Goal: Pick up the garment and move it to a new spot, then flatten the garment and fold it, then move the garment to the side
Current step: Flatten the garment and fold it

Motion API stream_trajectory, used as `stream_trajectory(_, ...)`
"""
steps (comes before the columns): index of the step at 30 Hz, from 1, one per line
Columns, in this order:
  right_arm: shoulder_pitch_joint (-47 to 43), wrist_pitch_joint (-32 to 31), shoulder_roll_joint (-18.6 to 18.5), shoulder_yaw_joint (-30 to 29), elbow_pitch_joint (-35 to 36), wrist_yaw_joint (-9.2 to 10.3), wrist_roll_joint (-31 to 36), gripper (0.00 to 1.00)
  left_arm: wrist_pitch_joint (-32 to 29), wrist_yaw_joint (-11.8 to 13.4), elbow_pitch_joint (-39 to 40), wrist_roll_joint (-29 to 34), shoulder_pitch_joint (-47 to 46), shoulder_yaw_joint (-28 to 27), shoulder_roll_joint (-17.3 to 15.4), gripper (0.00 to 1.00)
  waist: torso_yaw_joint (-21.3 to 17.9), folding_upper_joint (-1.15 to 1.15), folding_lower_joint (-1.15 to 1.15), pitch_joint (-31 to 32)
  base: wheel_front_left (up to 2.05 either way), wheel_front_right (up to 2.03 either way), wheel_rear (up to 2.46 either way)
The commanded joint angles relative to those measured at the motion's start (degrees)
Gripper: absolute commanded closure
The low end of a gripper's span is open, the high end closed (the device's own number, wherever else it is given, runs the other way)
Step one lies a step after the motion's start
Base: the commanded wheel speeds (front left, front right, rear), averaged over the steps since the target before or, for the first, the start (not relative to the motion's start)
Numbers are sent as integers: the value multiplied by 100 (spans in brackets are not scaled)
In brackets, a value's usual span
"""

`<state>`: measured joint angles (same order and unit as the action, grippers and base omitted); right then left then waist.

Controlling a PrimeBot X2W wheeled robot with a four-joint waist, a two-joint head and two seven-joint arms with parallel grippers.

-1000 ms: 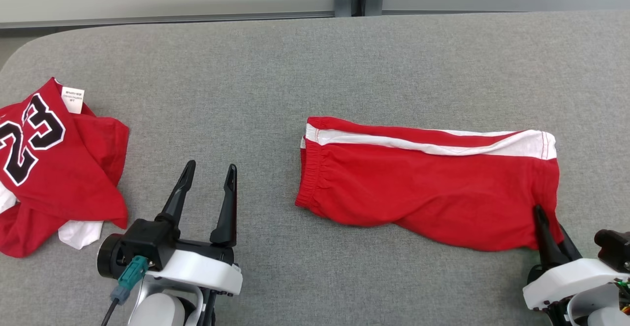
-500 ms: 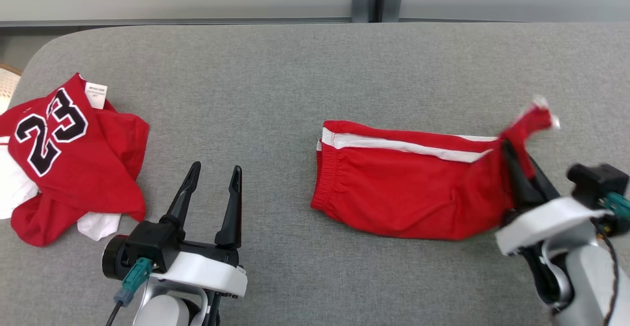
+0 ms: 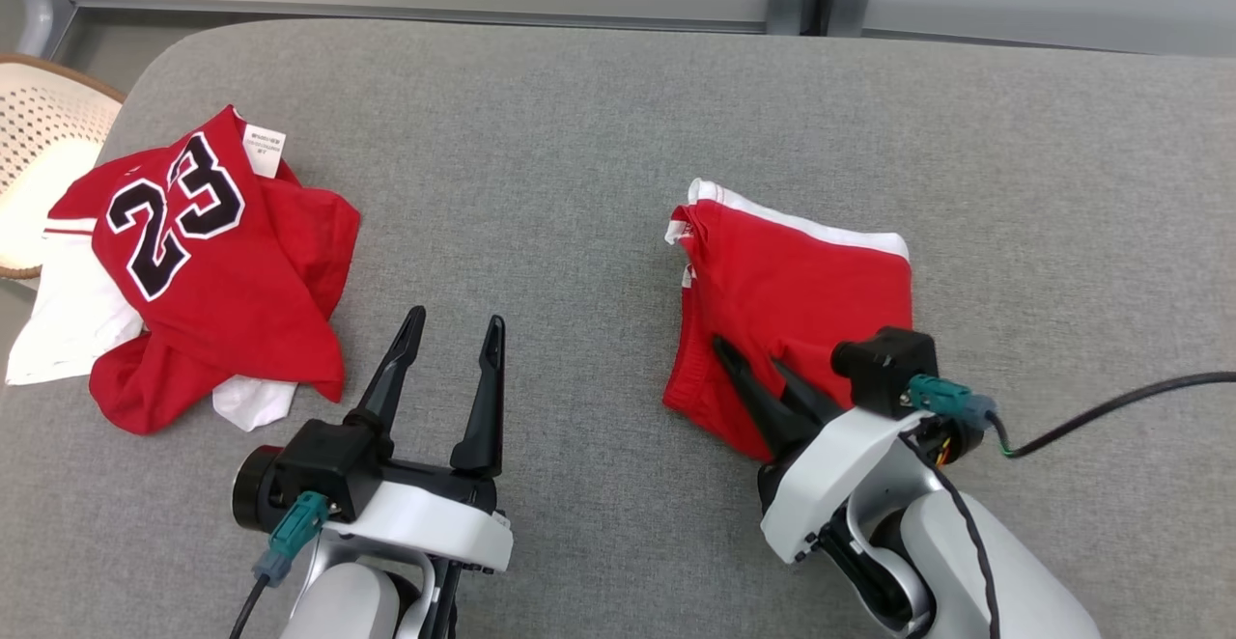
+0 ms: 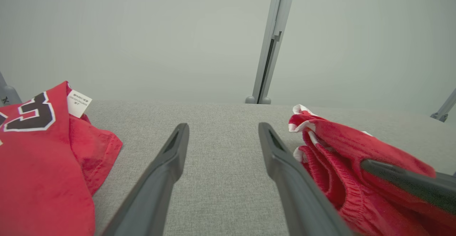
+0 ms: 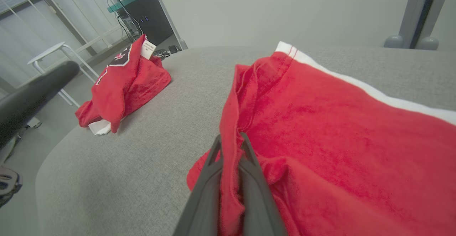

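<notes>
Now doubled over leftward, the soft red-and-white cotton shorts (image 3: 801, 291) lie limp, right hand (image 3: 748, 354) clamped on their hem.

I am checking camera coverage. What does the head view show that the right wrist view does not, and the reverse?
Head view, not the wrist: a pale perforated basket, the right arm's black cable. Right wrist view, not the head: a white stool, window blinds. Both: right gripper shut on the red shorts, the red jersey, the grey table.
</notes>
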<state>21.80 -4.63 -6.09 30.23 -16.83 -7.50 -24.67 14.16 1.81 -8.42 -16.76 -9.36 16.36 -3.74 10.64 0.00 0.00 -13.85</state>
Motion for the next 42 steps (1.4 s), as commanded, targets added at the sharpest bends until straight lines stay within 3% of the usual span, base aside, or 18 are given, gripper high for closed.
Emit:
stream_trajectory(1,48,4,2,55,-128,2,-41,100,36,21,-19,-23,-107,8,-6,0,46,0,0,-53,0,0,0)
stream_trajectory(2,68,35,10,111,-219,2,-43,91,46,29,-37,-27,-118,21,-5,0,54,0,0,-65,0,0,0)
stream_trajectory(3,86,88,12,147,-278,2,-42,59,53,36,-47,-34,-140,29,-3,0,58,0,0,-79,0,0,0)
stream_trajectory(4,96,125,3,200,-335,2,-29,5,59,31,-51,-35,-164,32,0,0,58,0,0,-91,0,0,0)
stream_trajectory(5,105,185,-9,262,-354,2,-20,0,67,36,-61,-34,-182,38,4,0,56,0,0,-100,0,0,0)
stream_trajectory(12,101,852,-145,574,-24,2,-161,0,92,65,-122,0,-221,38,9,0,-32,0,0,-95,0,0,0)
stream_trajectory(16,61,1106,-238,420,263,2,-190,0,96,85,-136,14,-200,-1,-22,0,-140,0,0,-53,0,0,0)
stream_trajectory(20,-44,1281,-275,-142,496,2,-95,0,100,115,-121,60,-197,-39,-86,0,-258,0,0,-14,0,0,0)
stream_trajectory(32,-1029,1136,-400,-2677,1062,1,767,0,98,235,-82,9,-40,-276,-390,0,-595,0,0,193,0,0,0)
stream_trajectory(36,-1375,971,-384,-3043,1313,2,978,0,55,283,-42,-32,83,-345,-470,0,-699,0,0,318,0,0,0)
stream_trajectory(42,-1684,811,-321,-3062,1549,2,1080,0,-9,330,6,-47,283,-370,-575,0,-788,0,0,495,0,0,0)
